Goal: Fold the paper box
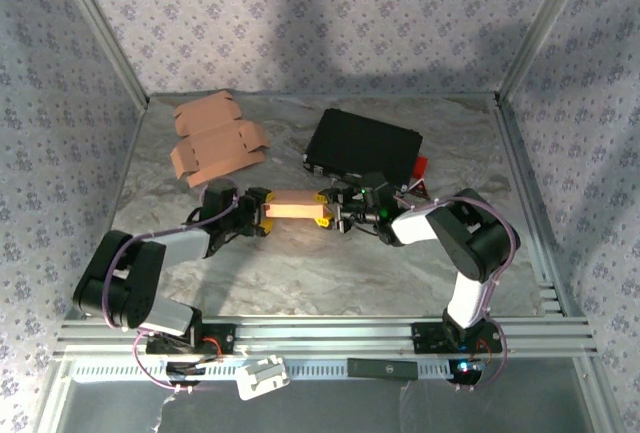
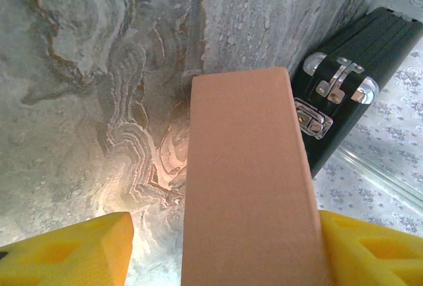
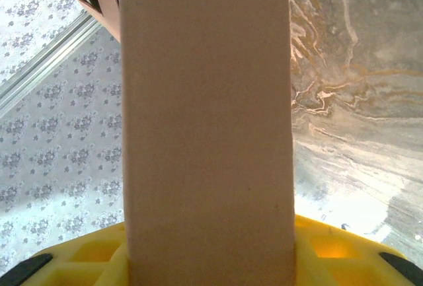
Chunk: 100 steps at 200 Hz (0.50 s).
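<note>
Your left arm [image 1: 130, 273] and right arm [image 1: 470, 243] have rounded black joints and silvery-white link shells, with thin purplish cables [image 1: 512, 243] looping alongside. Your left gripper [image 1: 265, 211] and right gripper [image 1: 325, 210] are black, tipped with blocky bright yellow fingers [image 2: 66, 250] with moulded recesses.

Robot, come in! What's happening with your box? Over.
Left tool open, loose around one end of paper box. Right tool partly open around the other end. Black case behind, apart from it.
</note>
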Available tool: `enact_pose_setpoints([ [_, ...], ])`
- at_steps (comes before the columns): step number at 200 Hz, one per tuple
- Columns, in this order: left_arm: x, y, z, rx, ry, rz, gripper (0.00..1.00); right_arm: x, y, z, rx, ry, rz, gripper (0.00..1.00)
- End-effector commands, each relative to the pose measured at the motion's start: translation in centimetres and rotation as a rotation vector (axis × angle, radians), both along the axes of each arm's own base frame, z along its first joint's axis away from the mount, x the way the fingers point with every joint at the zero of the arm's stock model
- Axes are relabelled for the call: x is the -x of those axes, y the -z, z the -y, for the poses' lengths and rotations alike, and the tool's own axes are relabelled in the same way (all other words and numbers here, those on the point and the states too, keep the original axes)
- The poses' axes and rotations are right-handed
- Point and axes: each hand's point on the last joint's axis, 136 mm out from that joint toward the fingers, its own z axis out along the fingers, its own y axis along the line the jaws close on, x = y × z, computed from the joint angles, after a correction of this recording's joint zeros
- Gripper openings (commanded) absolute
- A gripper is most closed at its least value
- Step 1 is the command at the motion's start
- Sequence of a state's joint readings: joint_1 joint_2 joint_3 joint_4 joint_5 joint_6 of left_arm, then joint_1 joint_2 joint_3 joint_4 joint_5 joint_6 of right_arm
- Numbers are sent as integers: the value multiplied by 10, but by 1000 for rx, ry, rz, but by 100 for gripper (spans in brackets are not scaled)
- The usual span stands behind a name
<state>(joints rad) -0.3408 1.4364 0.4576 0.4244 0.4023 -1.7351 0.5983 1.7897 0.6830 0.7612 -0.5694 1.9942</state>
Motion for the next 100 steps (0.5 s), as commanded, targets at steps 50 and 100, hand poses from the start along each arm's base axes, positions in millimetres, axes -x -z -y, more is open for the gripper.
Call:
enact_pose_setpoints([
  [50, -4, -7, 7, 27, -72, -30, 42, 13, 13, 12, 55, 41, -115, 47],
  [100, 29, -1, 4, -69, -56, -279, 29, 16, 4, 29, 146, 44, -89, 64],
])
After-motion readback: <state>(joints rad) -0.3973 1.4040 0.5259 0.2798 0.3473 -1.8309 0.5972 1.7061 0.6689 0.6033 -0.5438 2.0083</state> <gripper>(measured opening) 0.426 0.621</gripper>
